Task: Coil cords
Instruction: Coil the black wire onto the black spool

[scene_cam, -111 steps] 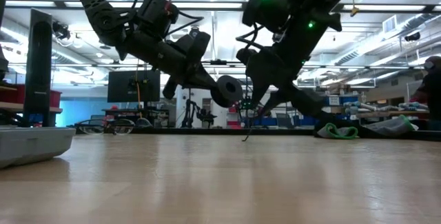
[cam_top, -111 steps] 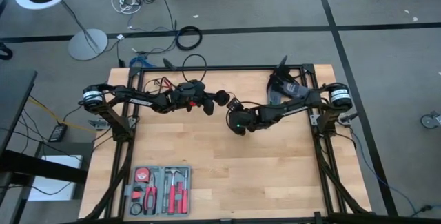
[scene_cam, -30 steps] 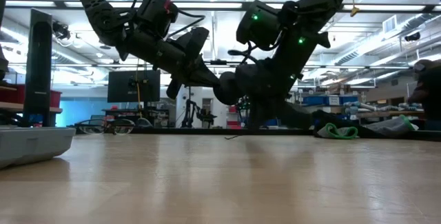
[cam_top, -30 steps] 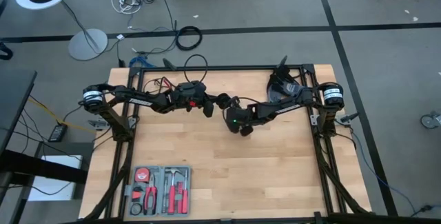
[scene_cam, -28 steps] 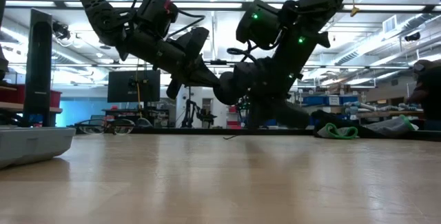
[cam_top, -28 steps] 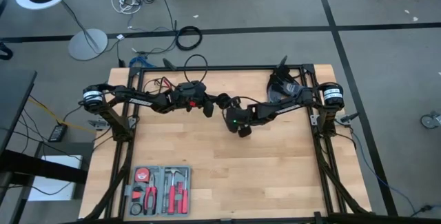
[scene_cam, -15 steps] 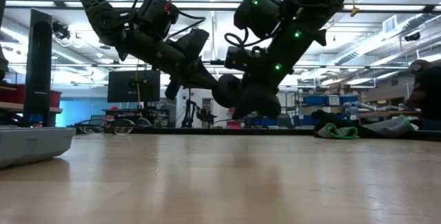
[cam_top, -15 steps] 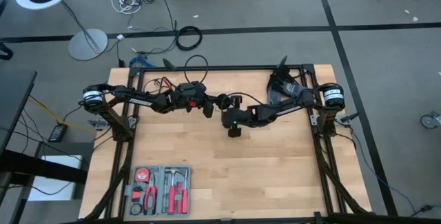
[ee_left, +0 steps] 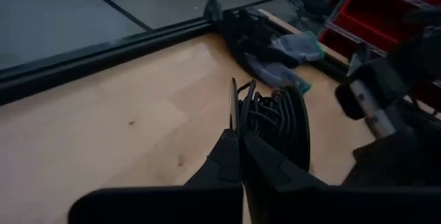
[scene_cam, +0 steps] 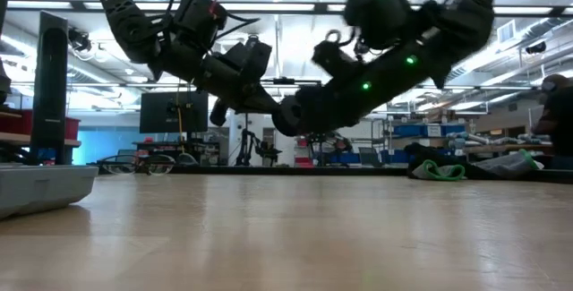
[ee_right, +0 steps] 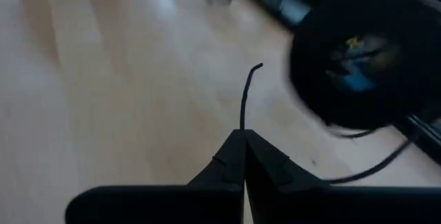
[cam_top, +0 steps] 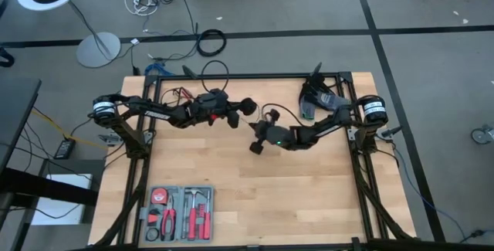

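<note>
Black, thin and limp: the cord [ee_left: 275,117] is wound loosely on a black spool, and the left gripper [ee_left: 238,156] has its fingers pressed together on one flange of the spool, holding it clear of the table over the middle of the far half. The round black spool [cam_top: 247,106] shows at that gripper's tip in the high view. The right gripper [ee_right: 243,141], just beside it toward the table's centre, has its fingers closed on a short free tail of the cord [ee_right: 245,93], which stands up from the tips with a slight curl.

Judgement on handling: the cord is light and soft, with just enough spring for loops to slip open if the pinch slackens (the tail is the likeliest part to escape). Best taken by the spool, not by a single strand; the spool is stiff and carries the cord.

The table [cam_top: 309,197] is pale bare wood. A tray of hand tools [cam_top: 179,212] sits at the near left corner, and grey-green fabric items [ee_left: 289,58] lie by the far right corner. Beyond lies grey floor with a lamp base [cam_top: 98,49] and loose cables [cam_top: 210,42].
</note>
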You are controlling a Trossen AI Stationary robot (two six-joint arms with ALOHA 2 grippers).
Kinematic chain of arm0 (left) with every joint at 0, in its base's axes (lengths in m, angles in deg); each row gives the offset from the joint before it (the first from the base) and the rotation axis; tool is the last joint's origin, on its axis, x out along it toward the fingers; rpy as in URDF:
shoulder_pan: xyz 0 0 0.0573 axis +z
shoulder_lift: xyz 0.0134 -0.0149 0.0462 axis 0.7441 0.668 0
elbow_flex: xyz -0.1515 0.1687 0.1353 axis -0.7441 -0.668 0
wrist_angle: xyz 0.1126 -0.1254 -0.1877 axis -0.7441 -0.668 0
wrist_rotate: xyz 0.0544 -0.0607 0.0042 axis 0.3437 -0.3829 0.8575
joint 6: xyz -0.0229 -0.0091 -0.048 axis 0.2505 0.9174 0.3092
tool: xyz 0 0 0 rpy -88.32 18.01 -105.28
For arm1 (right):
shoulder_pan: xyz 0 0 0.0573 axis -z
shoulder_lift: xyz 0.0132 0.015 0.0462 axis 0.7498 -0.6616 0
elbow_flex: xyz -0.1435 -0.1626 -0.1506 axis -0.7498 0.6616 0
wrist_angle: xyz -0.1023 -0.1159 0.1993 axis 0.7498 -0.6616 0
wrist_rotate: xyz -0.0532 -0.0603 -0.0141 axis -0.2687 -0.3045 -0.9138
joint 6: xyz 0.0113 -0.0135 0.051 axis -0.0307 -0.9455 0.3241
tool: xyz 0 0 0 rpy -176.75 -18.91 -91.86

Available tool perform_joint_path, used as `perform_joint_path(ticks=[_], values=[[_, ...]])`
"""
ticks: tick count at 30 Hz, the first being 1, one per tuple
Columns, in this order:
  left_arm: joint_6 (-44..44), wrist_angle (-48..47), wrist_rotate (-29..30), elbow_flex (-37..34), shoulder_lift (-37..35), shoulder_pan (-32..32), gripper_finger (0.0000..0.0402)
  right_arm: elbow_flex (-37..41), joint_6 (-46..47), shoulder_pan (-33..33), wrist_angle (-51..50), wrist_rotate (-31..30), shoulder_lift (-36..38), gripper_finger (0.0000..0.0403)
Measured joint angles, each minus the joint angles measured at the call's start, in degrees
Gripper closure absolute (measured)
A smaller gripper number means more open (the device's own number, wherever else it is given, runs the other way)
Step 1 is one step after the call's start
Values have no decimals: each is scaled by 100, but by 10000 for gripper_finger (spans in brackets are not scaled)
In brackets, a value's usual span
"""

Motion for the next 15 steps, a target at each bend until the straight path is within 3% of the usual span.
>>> perform_joint_path(ticks=[5, 15], values=[[135, 207, 59, -63, 0, 0, 401, 664, 707, 87, 1625, 1, 2, 403], [211, 494, 29, -62, 0, -191, 401, 736, 1605, 176, 1859, -3, -39, 403]])
